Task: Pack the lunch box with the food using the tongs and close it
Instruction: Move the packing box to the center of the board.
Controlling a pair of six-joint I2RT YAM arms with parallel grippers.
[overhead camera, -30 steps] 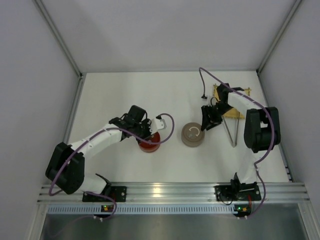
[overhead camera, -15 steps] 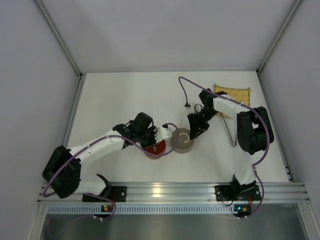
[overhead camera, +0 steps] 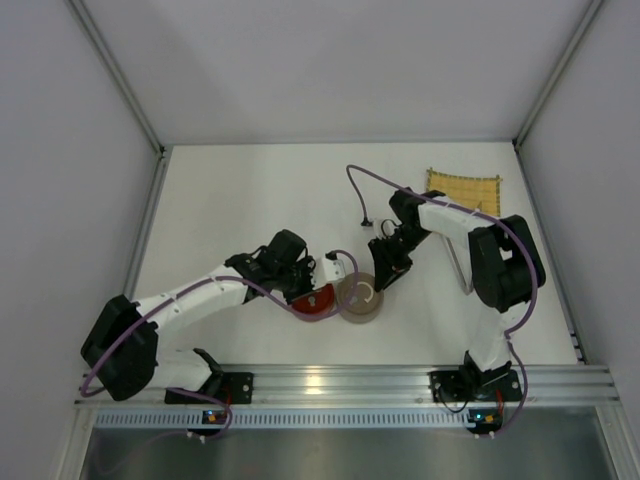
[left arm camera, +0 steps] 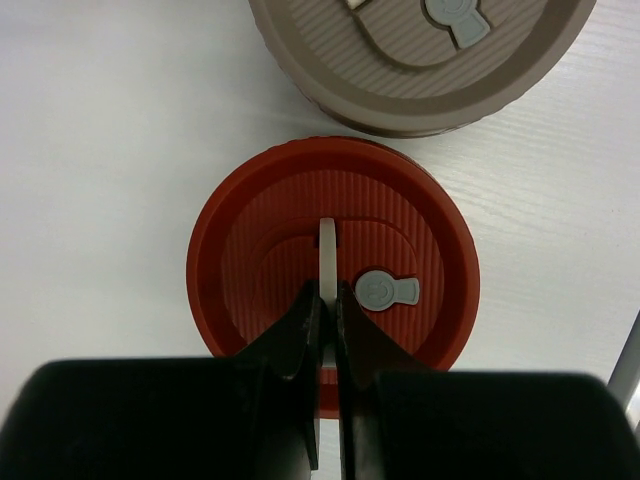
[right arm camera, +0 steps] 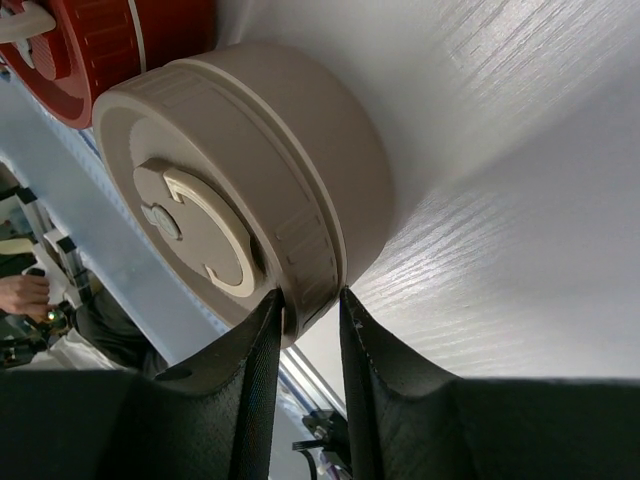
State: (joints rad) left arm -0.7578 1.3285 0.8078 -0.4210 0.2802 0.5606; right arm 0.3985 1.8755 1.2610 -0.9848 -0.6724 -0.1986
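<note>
Your left gripper is pinched tight on the thin white upright handle that stands in the middle of the round red lunch box with its ribbed plastic lid. The two black fingers meet on the strip from either side. A small grey tab lies flat on the lid just right of them in the wrist view. The red lunch box sits lidded on the white table, towards the near edge, about midway between the two arm bases.

Just beside it, on its right, stands the round beige lunch box, also lidded, with a pale curved handle lying flat on top. You cannot tell from these views whether the two boxes touch.

Your right gripper meets the beige lunch box from its far right side with the jaws narrow but apart. The fingertips sit at the box's side wall by the lid rim, and nothing is clamped between them.

The long slim silver metal tongs lie on the table well to the right, beside the right arm and apart from both boxes. The square yellow woven mat lies near the far right corner.
</note>
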